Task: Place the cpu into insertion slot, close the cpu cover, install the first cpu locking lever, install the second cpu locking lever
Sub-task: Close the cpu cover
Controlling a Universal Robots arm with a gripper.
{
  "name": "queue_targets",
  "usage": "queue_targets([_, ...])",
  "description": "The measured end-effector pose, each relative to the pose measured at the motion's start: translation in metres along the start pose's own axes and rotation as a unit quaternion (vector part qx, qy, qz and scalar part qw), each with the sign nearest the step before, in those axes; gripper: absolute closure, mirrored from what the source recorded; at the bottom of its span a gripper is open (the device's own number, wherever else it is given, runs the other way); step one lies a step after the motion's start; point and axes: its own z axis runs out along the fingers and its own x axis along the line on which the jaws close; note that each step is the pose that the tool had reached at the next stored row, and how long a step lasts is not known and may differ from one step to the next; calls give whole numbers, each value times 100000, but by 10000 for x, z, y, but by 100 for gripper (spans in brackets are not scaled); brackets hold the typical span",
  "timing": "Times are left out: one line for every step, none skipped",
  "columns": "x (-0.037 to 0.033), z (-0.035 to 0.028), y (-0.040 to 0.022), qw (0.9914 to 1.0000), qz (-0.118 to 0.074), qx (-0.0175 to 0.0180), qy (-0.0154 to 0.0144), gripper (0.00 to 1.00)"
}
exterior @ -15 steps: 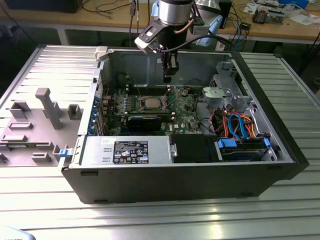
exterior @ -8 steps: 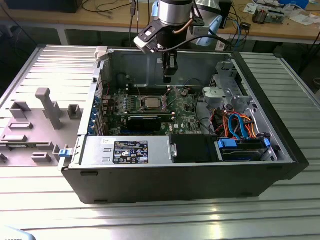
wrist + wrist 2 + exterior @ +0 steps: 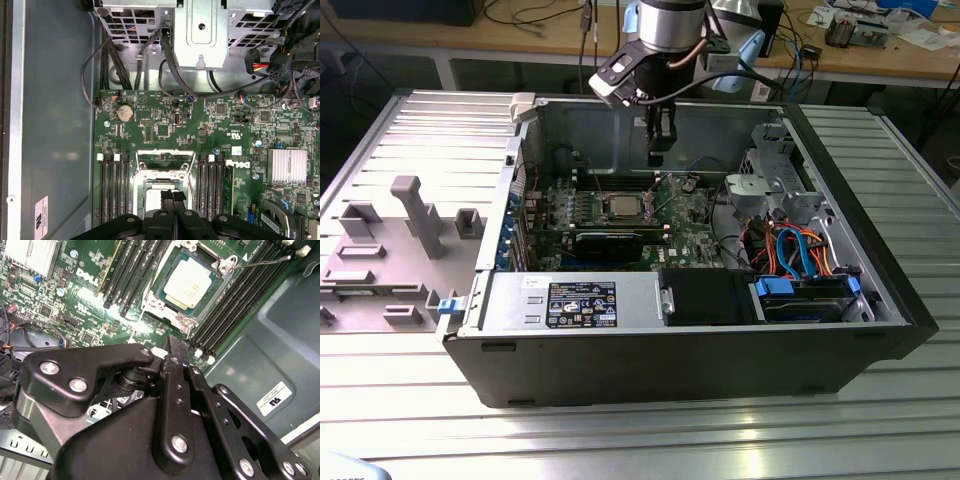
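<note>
The setting is a robotics or electronics laboratory. An open black steel desktop computer case [image 3: 720,360] lies on a ribbed silvery aluminium bench [image 3: 620,430], beside a grey plastic fixture plate [image 3: 420,272]. Behind it, a second bench of pale wood [image 3: 880,62] carries loose black cables [image 3: 535,15] and small electronic parts [image 3: 860,30].

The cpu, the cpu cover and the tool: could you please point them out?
cpu [image 3: 192,282], second wrist view, middle of metal top.
cpu cover [image 3: 151,301], second wrist view, frame corner.
tool [image 3: 173,194], first wrist view, closed fingertips.
</note>
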Motion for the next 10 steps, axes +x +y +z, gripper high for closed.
queue_targets([0, 1, 4, 100000, -1, -3, -38, 89])
queue_targets([0, 2, 11, 100000, 1, 0, -69, 89])
queue_targets([-1, 3, 19, 100000, 1, 4, -89, 89])
queue_targets([-1, 4, 25, 100000, -1, 4, -95, 89])
queue_targets([-1, 5, 38, 100000, -3, 0, -96, 89])
queue_targets([-1, 6, 48, 100000, -4, 2, -98, 89])
queue_targets([-2, 6, 52, 100000, -5, 1, -101, 89])
queue_targets([-2, 7, 56, 100000, -4, 4, -105, 89])
queue_targets([-2, 8, 61, 100000, -1, 2, -102, 89])
queue_targets([-2, 8, 66, 100000, -2, 3, -105, 89])
